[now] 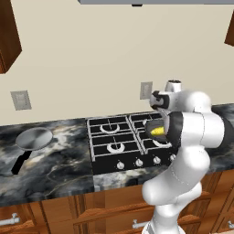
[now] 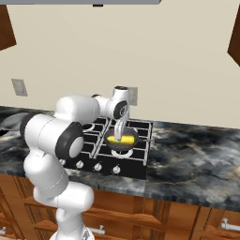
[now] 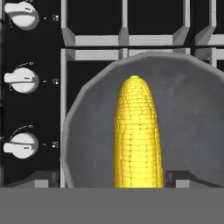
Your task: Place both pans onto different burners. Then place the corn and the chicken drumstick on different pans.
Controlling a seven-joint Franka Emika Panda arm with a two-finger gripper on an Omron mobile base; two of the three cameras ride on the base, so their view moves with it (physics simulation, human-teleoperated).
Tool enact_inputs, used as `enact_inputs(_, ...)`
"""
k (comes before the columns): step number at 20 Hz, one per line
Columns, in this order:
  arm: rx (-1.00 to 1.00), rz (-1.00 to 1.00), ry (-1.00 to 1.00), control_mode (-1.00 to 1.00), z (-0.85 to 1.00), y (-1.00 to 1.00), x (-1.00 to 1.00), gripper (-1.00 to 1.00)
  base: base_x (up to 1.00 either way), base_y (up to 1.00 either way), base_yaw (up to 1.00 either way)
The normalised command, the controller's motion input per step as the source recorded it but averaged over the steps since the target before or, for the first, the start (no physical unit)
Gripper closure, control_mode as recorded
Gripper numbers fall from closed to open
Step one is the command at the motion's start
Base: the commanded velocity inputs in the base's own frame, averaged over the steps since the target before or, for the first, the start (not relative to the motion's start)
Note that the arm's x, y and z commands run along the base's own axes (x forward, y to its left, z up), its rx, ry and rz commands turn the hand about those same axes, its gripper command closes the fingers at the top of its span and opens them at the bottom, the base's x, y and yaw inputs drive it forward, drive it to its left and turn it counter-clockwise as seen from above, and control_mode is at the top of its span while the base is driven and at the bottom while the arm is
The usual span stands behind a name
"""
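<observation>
The darker grey pan (image 2: 129,143) sits on the front right burner of the black cooktop (image 1: 103,139), its handle pointing right. The yellow corn (image 3: 136,131) lies inside this pan (image 3: 188,118); the corn (image 2: 115,139) is also visible under my hand. My gripper (image 2: 119,134) hangs straight down over the pan, open, its fingertips (image 3: 183,179) standing wide on either side of the cob's near end. The light silver-grey pan (image 1: 33,138) rests on the marble counter left of the cooktop, black handle toward the front. The chicken drumstick is out of view.
Two bare burners (image 1: 109,127) (image 1: 115,147) make up the cooktop's left half. Silver knobs (image 1: 138,162) line its front edge, and they run down the left side in the hand view (image 3: 21,81). Dark marble counter (image 2: 197,154) stretches to the right. A wall outlet (image 1: 146,90) is behind.
</observation>
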Motion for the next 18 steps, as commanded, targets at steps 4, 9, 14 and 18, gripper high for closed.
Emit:
enact_inputs(4,0.0,0.0,-0.01,-1.0,0.78,0.01,-0.16,-1.0,0.0,0.0,0.0)
enact_inputs(9,0.0,0.03,0.0,-1.0,0.6,0.24,-0.47,-1.0,0.0,0.0,0.0)
enact_inputs(14,-0.02,0.21,0.0,-1.0,0.3,0.37,-0.72,-1.0,0.0,0.0,0.0)
enact_inputs(18,-0.04,0.49,0.0,-1.0,0.0,0.34,-0.51,-1.0,0.0,0.0,0.0)
